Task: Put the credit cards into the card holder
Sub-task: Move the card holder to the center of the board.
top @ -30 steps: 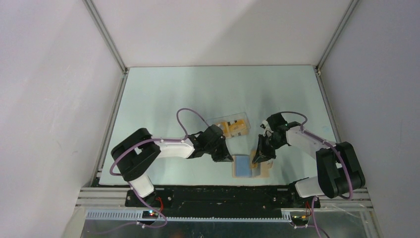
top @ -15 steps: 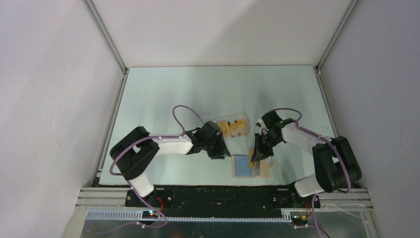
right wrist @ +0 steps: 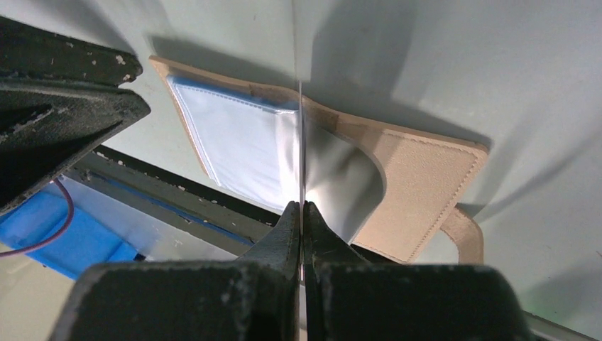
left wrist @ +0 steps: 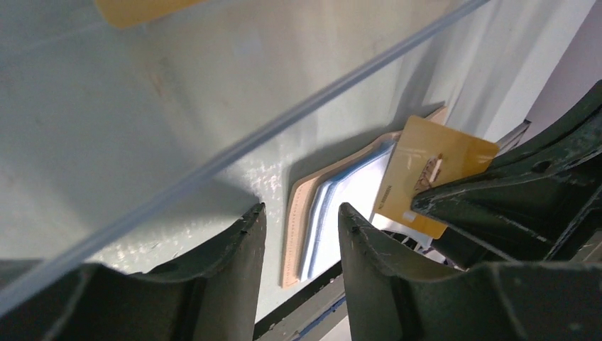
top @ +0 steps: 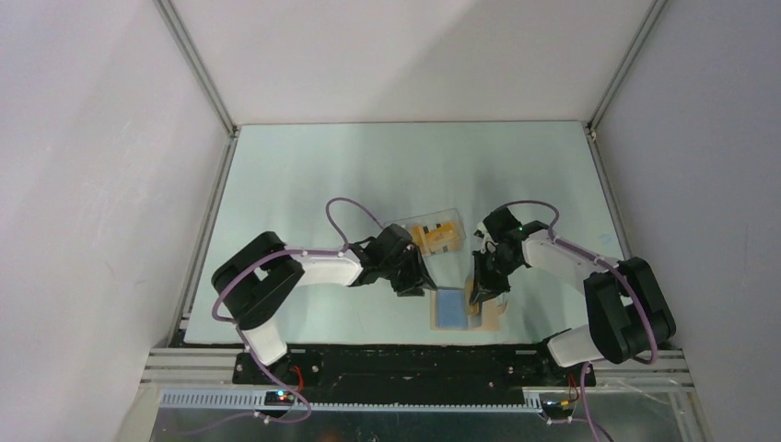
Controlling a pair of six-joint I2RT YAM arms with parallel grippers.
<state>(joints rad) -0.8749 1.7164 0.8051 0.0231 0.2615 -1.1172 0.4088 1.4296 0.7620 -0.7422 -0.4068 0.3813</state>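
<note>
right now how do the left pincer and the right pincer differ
Jaws: the left pincer stands open with nothing between its fingers; the right pincer is shut on a credit card, held on edge.
Place: the left pincer sits by the card holder's left side, near the clear tray; the right pincer is over the card holder's middle.
Both are dark, two-fingered and low over the table.

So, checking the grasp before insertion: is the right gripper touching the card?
Touching. The right wrist view shows the right gripper shut on the card, seen edge-on as a thin line pinched between its fingertips.
</note>
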